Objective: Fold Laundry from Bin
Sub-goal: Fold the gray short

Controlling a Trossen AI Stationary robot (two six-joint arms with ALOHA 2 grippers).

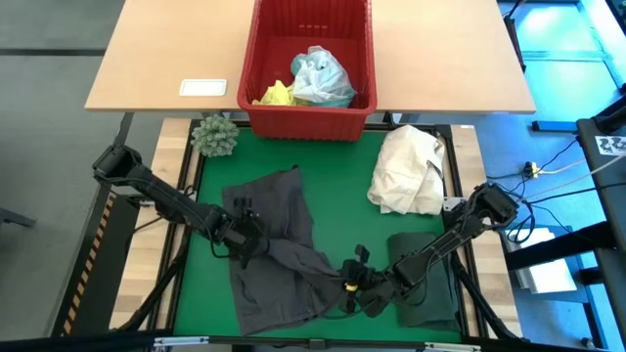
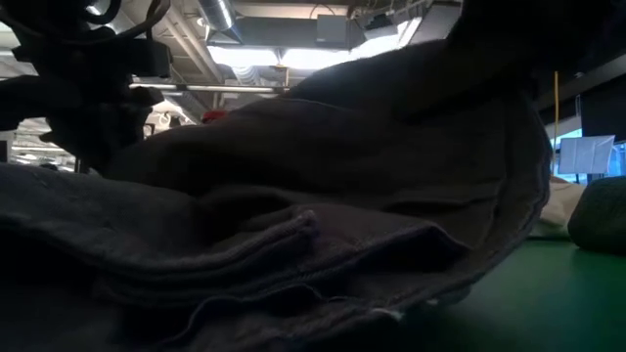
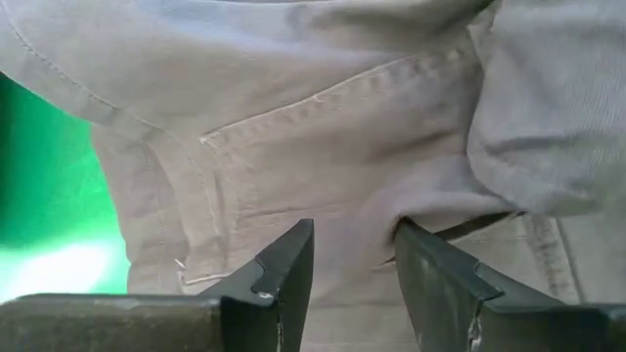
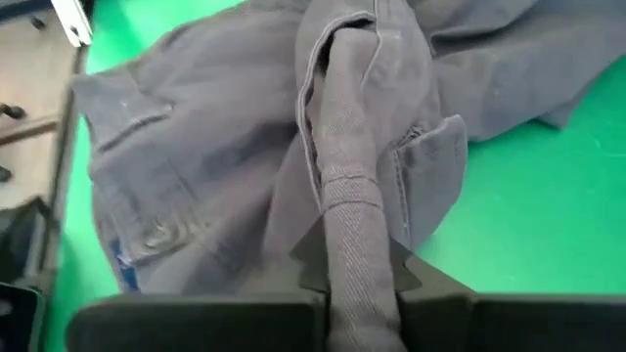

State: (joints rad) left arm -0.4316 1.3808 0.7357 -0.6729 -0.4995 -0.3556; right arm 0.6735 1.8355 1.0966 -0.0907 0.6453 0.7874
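Note:
A grey garment (image 1: 279,259) lies crumpled on the green mat (image 1: 342,166), and only my right gripper is shut on it. My left gripper (image 1: 245,238) is at its left-middle part, and my right gripper (image 1: 354,290) at its right edge near the table's front. The grey cloth fills the low view (image 2: 293,215). A folded dark green garment (image 1: 427,284) lies on the mat under my right arm. The red bin (image 1: 311,117) stands at the far edge with yellow (image 1: 276,95) and light turquoise (image 1: 321,78) laundry inside. My left gripper is part open at a raised fold of the grey cloth (image 3: 367,217), coming steeply from above. The cloth bunches into the gap near a stitched seam; the rest lies slack on the mat. My right gripper pinches a narrow, thick band of the grey garment (image 4: 350,210) between its two fingers. The band runs along the fingers, which slant down from the table's right. The cloth beyond it rises in a loose bunch, with the rest on the mat.
A cream-white cloth bundle (image 1: 409,171) lies at the mat's far right. A small green spiky ball (image 1: 215,135) sits at the far left corner. A white card (image 1: 203,88) lies on the wooden table beside the bin. Bare mat shows between the garment and the bin.

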